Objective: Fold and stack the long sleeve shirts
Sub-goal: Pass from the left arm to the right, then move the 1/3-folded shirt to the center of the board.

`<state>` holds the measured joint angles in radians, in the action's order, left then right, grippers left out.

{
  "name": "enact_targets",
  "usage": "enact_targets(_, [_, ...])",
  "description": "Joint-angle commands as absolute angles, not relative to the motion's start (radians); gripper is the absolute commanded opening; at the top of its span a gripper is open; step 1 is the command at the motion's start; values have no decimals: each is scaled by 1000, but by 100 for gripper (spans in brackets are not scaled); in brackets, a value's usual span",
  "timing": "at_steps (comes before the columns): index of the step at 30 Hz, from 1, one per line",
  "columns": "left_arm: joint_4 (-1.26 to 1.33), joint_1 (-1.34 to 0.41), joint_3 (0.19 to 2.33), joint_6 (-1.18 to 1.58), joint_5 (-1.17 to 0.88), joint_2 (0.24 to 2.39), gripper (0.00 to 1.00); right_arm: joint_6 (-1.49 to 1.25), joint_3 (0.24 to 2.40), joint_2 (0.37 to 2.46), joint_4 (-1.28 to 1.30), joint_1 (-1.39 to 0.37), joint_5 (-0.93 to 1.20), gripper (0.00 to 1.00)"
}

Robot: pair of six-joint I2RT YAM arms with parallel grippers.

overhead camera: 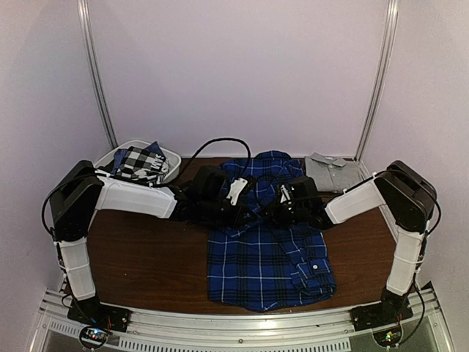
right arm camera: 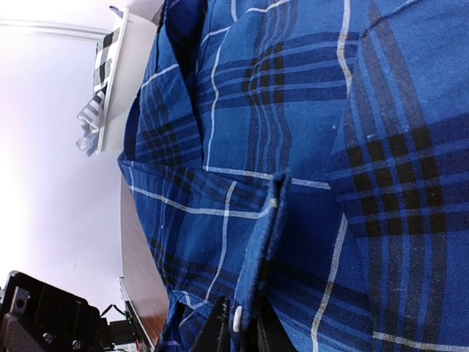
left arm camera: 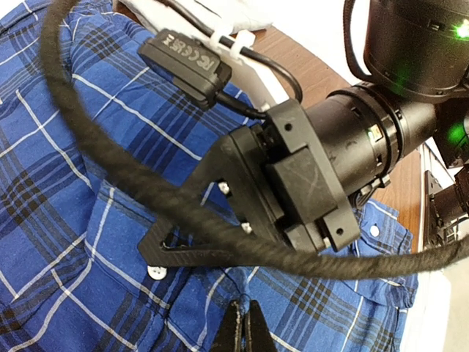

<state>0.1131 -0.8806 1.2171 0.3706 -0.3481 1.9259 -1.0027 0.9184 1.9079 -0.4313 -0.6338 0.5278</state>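
Royal-blue plaid button-up shirt [overhead camera: 267, 257] lies mid brown table [overhead camera: 146, 257], collar twd 12 o'clock. Ur right gripper [right arm camera: 238, 334] pinches its buttoned edge; left gripper [left arm camera: 243, 330] pressed together at shirt's 10 o'clock.

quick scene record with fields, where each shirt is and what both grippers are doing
blue plaid shirt: laid out on the middle of the table
grey shirt: folded, far right of the table
black-and-white check shirt: bunched in the white basket, far left
left gripper: shut, over the blue plaid shirt, a fold of it pinched in its jaws
right gripper: closed on a buttoned edge of the blue plaid shirt
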Motion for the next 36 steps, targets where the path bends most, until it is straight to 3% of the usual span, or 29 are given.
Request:
enact_targets(1, [147,-879,1239,394,-339,1927,0,-990,962,1916,-434,-638,531,7])
enact_targets(3, [132,-877,1244,408,-321,1916,6,-970,981,1907,-414,-638,522,0])
enact_targets(11, [68,-849,1218,483,-244,1778,37,-779,1189,1838,-201,-617,422,0])
enact_targets(20, [-113,-761,1193,579,-41,1635,40,-544,1499,1836,91,-580,285,0])
enact_targets(27, [-131,-706,1101,602,-68,1579,39,-459,1652,1786,209,-450,211,0])
enact_targets(36, [-228,-706,1044,623,-100,1605,38,-361,1696,1736,233,-327,202,0])
